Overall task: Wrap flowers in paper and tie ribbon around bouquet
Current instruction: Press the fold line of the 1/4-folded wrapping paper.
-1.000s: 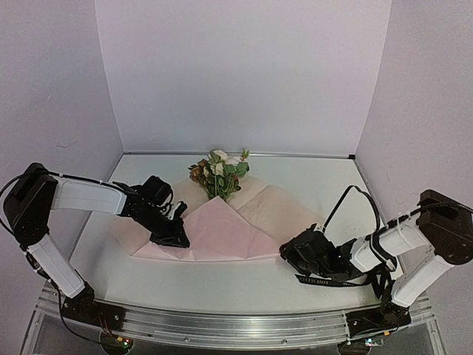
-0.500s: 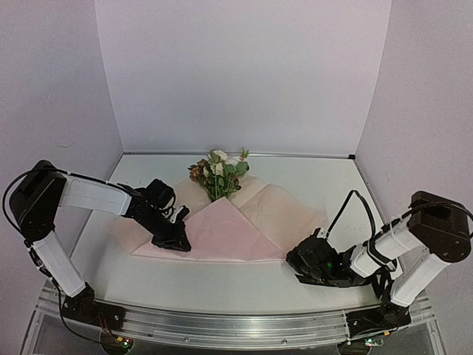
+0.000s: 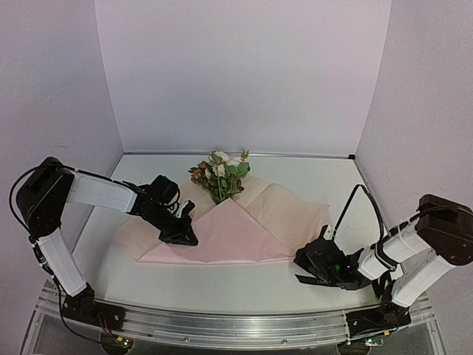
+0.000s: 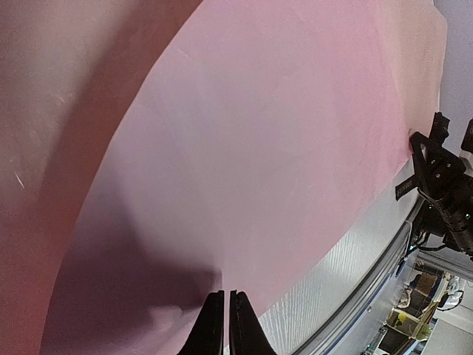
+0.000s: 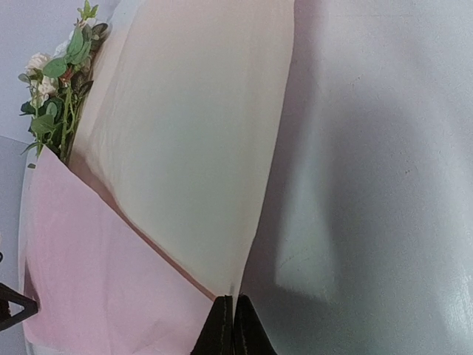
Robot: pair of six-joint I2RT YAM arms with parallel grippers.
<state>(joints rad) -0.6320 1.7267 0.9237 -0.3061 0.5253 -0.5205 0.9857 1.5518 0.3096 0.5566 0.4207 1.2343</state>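
Note:
The flowers [image 3: 219,174] lie at the back of the table, blooms pointing away, with their stems under a folded flap of the pale-pink paper [image 3: 236,235]. My left gripper [image 3: 190,237] rests on the flap's left side. In the left wrist view its jaws [image 4: 224,297] are pinched on the paper [image 4: 259,148]. My right gripper [image 3: 300,261] is at the sheet's near right corner. In the right wrist view its jaws [image 5: 233,302] are shut on the paper's [image 5: 185,148] edge, with the flowers [image 5: 59,89] far off. A black strip [image 3: 307,279], perhaps the ribbon, lies under the right gripper.
The white table [image 3: 222,285] has a metal rail along its near edge. Lilac walls close in the back and both sides. Black cables loop up from the right arm [image 3: 355,203].
My right gripper has shut on the paper's near right corner and drawn back toward the right. My left gripper has moved right with the flap, and the whole sheet has shifted right.

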